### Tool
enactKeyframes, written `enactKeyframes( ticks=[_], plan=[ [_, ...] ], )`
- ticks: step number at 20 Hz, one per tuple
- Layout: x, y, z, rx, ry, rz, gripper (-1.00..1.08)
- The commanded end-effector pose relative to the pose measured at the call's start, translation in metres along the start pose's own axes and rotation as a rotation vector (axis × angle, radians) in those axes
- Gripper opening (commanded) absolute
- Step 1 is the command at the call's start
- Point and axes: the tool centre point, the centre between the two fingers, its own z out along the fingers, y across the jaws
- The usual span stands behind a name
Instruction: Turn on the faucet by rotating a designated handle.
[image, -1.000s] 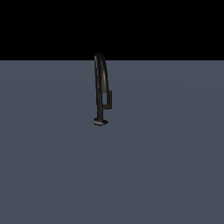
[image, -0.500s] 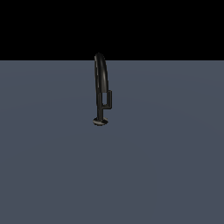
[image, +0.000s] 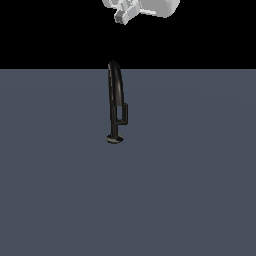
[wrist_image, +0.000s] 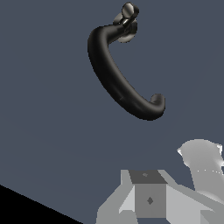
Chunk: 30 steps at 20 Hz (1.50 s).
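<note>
Claw (image: 124, 15) high above, grip state unclear; faucet (image: 115, 95) stands upright; handle (image: 124, 114) vertical.

exterior side-on, wrist looks down, both show faucet (image: 115, 102)

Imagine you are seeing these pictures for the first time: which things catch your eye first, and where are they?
The glossy black faucet stands alone in the middle of a bare grey floor, its short handle on the exterior view's right of the stem. At the top edge, the white gripper hangs well above the spout, touching nothing.
</note>
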Motion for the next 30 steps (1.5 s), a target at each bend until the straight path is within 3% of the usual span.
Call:
enactKeyframes(
  ticks=[1, 17, 30],
  plan=[
    [0.016, -0.004, 0.002, 0.031, -0.040, 0.031, -1.00],
    [0.119, -0.018, 0.030, 0.238, -0.306, 0.242, -1.00],
    [0.205, -0.020, 0.075, 0.426, -0.545, 0.435, -1.00]
  ],
)
